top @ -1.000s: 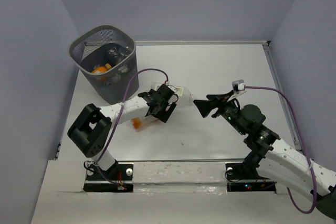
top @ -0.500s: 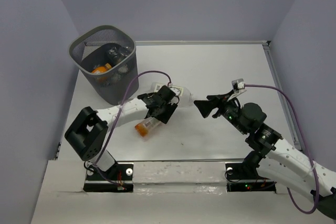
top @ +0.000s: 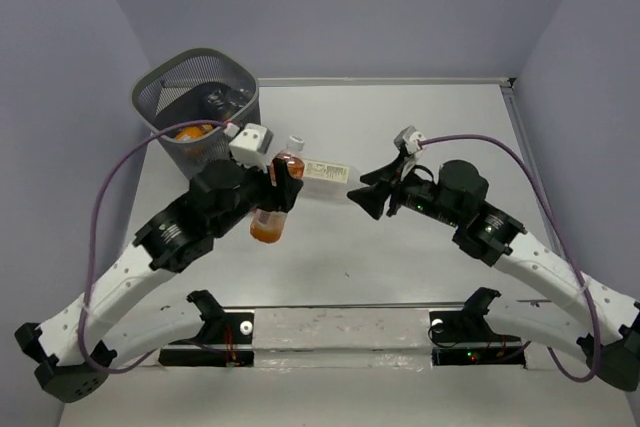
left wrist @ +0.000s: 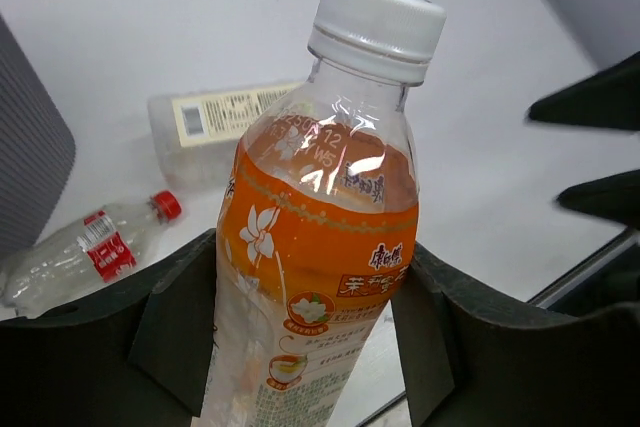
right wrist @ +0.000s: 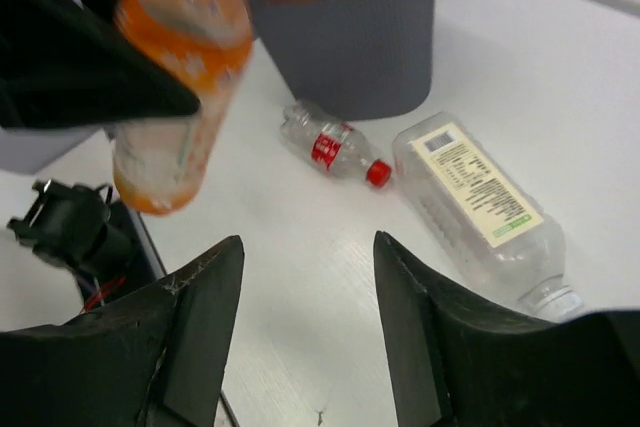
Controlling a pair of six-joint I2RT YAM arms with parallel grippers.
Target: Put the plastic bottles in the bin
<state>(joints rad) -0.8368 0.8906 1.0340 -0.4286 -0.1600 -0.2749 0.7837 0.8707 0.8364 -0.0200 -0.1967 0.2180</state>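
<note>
At the table's far-left corner stands the dark grey wire-mesh bin (top: 205, 175). Just right of it and nearer the front edge, the left gripper (left wrist: 305, 332) is clamped on the upright orange-labelled plastic bottle with a white cap (left wrist: 320, 237), so the bin lies a short way back and left of that grip. Further right, the squarish clear bottle with a white label (top: 322, 171) lies flat, long axis across the table, neck toward the right gripper (right wrist: 305, 317), whose empty jaws stand partly apart close by; that arm is nearer.
</note>
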